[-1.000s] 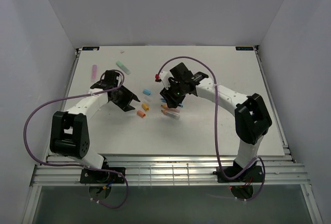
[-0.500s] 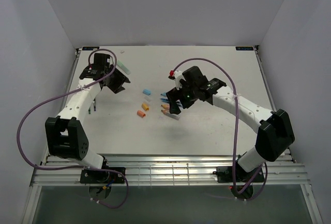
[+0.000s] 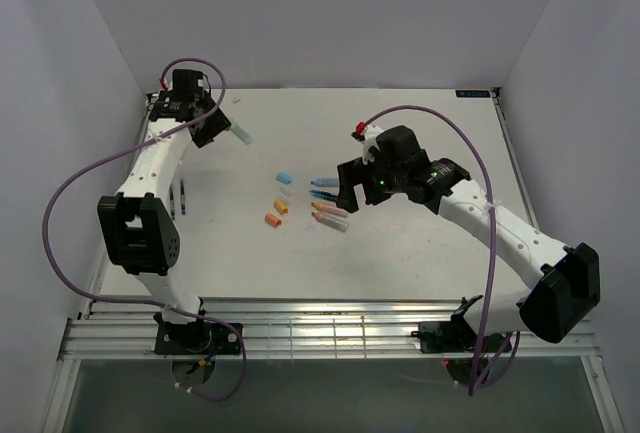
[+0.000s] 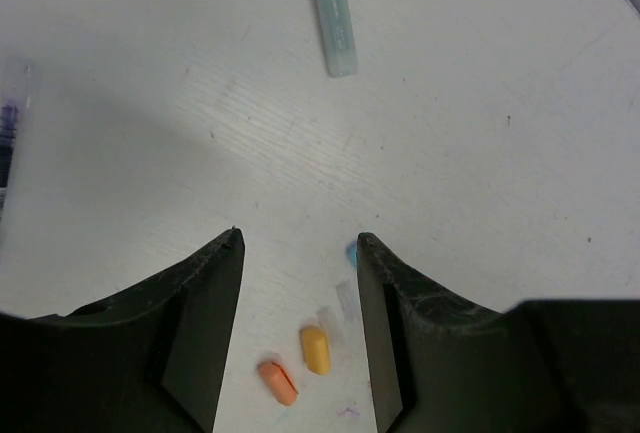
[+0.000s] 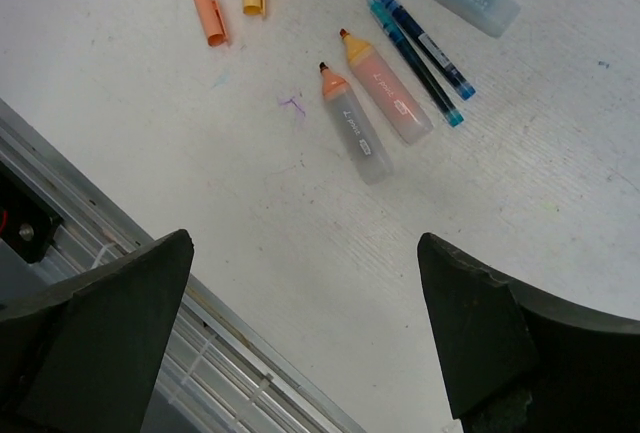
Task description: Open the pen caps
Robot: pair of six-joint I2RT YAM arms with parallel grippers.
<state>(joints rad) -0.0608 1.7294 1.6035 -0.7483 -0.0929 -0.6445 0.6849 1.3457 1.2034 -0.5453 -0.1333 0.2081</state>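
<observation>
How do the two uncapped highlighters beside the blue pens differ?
The grey-bodied highlighter has a dark orange neck; the peach-bodied highlighter has a yellow-orange one. The peach one looks thicker and lies nearer the blue pens. Both are uncapped, lying parallel, tips pointing the same way.

White table [image 3: 420, 253], small purple scribble [image 5: 293, 103], slatted metal rail [image 3: 330, 331]

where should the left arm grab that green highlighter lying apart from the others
Grip the pale barrel of the green highlighter at mid-length, coming straight down from above with jaws across its narrow width. It lies flat on the table with both long sides free, and this leaves the darker green end exposed.
</observation>
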